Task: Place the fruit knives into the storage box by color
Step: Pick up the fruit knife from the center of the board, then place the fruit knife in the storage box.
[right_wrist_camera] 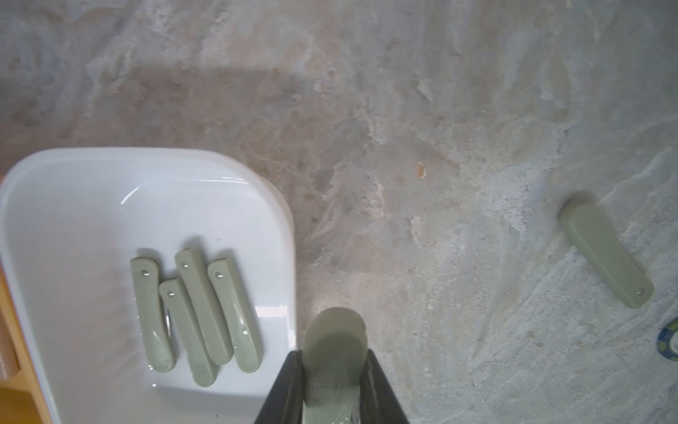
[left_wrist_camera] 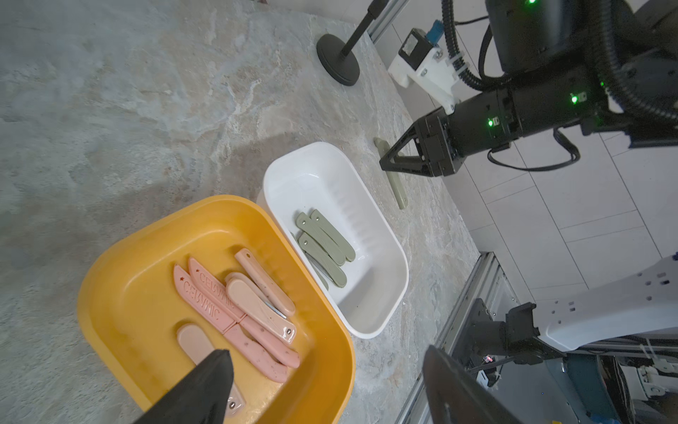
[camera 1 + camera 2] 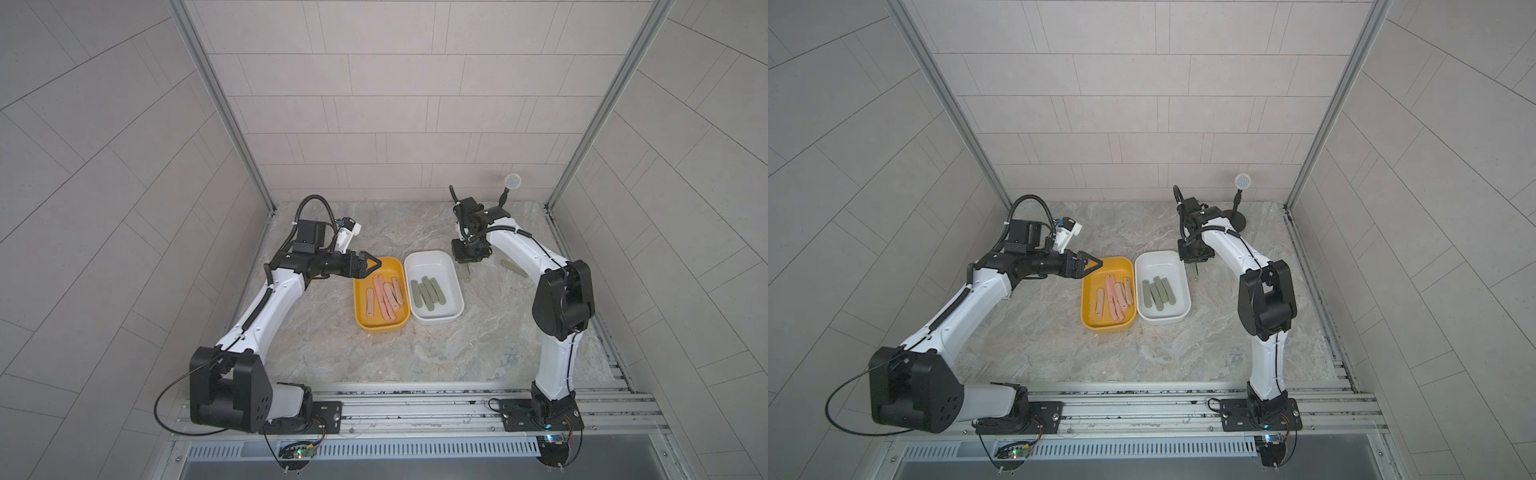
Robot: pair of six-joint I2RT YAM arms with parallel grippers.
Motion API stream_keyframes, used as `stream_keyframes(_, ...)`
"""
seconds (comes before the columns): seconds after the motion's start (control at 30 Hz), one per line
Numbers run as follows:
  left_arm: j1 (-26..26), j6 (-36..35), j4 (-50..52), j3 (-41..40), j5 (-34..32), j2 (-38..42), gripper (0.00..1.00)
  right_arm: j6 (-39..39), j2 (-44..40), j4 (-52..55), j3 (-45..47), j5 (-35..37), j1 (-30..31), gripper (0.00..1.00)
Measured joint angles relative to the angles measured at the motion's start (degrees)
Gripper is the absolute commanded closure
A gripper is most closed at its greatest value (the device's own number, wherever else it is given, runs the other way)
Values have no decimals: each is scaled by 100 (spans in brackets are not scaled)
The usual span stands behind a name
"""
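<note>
Now | right claw (image 1: pixel 332 354) clamps green knife (image 1: pixel 335 330), 2 o'clock of white box (image 1: pixel 290 235) | left claw (image 2: pixel 326 350) wide, empty | risk: knife swivels in pinch, clips rim.

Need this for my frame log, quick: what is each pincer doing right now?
Left pincer: open, holding nothing.
Right pincer: closed on a grey-green knife.

Pale tiled walls (image 3: pixel 395 83) fill the upper frame around me in both top views; my marbled grey tabletop (image 3: pixel 374 353) lies below centre, a round-headed stand (image 3: pixel 513 181) at its upper right.
</note>
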State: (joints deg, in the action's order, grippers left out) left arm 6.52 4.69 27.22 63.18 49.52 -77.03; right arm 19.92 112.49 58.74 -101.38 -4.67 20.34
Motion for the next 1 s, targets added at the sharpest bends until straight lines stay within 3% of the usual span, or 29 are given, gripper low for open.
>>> stream_keyframes(0.4, -393, 103, -72, -55, 170, 66, 12, 177, 251, 33, -293, -85, 938, 77)
stream_keyframes(1.0, -426, 203, -212, -175, 195, 66, 13, 223, 796, -328, 199, -133, 822, 71)
